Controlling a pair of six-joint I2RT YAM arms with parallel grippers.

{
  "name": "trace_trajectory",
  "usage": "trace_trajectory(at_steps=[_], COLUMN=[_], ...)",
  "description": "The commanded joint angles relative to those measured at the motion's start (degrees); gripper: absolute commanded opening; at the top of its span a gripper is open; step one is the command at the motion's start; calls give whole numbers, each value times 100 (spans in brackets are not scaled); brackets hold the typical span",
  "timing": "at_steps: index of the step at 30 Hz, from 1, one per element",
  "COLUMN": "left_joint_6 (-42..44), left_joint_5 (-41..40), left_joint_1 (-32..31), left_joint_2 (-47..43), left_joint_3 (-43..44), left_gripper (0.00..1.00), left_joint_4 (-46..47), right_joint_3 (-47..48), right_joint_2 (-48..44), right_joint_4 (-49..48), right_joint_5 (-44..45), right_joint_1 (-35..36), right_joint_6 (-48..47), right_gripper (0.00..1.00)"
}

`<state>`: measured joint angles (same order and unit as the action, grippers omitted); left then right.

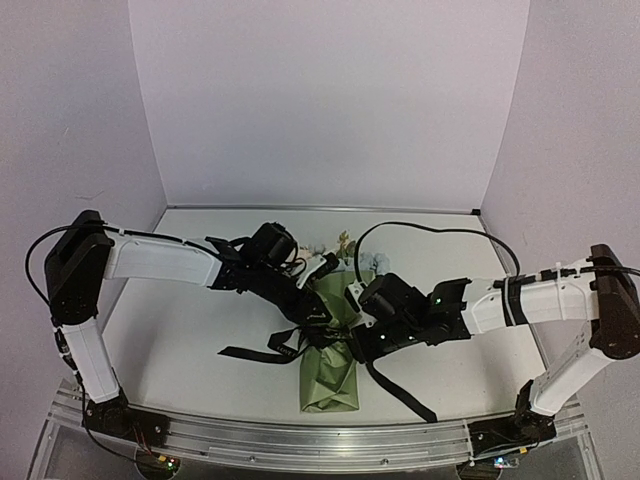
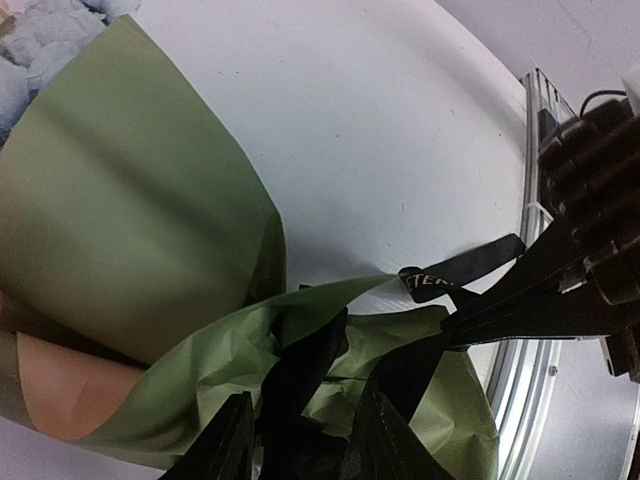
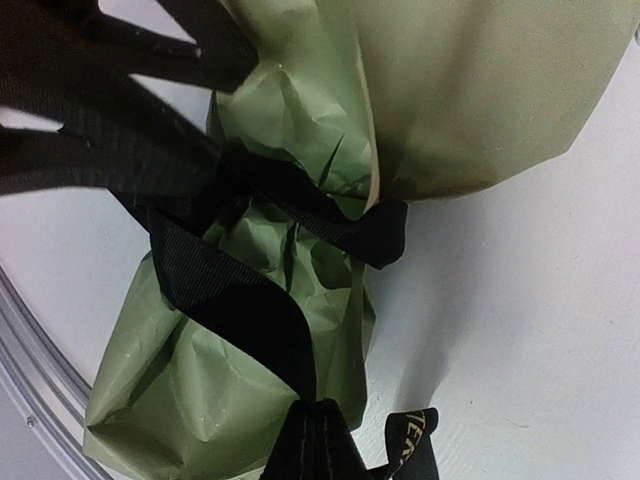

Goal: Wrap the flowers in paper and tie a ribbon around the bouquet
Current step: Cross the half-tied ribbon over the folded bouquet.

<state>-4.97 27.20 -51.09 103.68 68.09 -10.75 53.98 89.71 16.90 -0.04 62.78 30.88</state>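
The bouquet [image 1: 330,375] lies mid-table, a cone of olive-green paper [image 2: 120,210] with the pale flowers [image 1: 345,248] at its far end. The black ribbon [image 3: 235,300] crosses the crumpled neck of the paper [image 3: 290,120]. Its tails trail left [image 1: 250,352] and right [image 1: 402,392]. My left gripper [image 1: 318,325] hovers over the neck. In the left wrist view the left gripper [image 2: 303,402] has its fingers apart, with a ribbon strand [image 2: 305,370] running between them. My right gripper [image 3: 322,412] is shut on the ribbon beside the bouquet. A lettered ribbon end [image 3: 410,440] curls next to it.
The table's metal front rail [image 1: 330,442] runs just below the bouquet's base. White walls [image 1: 330,100] enclose the back and sides. A black cable [image 1: 430,232] loops over the right arm.
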Motion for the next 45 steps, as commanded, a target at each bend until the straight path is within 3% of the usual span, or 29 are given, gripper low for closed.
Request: trace_trajectory(at_steps=[1,11,16,27,35,45], left_joint_6=[669,969,981,760,687,346], left_joint_5=[178,-230,-256,-377,-37,597], left_joint_1=[-133,-226,-252,-252,-239,-95], left_joint_2=[181,502,536,253,-147,-409], left_joint_3=[463,574,566,222,-265,-591], left_gripper=[39,41,38,0,0,0], left_joint_4=[-506,-623,-585,37,472,905], right_joint_3=[21,87,135,174,-100,-511], right_joint_2=[21,144,207,232,243,735], right_joint_4=[-205,-257,-257,-355,-1242,-2866], right_joint_5=[243,195,203,245,-703,-1745], right_joint_1=[38,34,36,22,-278,-835], right_joint_6=[205,267,314,453,332,1003], right_gripper=[0,0,0,0,0,0])
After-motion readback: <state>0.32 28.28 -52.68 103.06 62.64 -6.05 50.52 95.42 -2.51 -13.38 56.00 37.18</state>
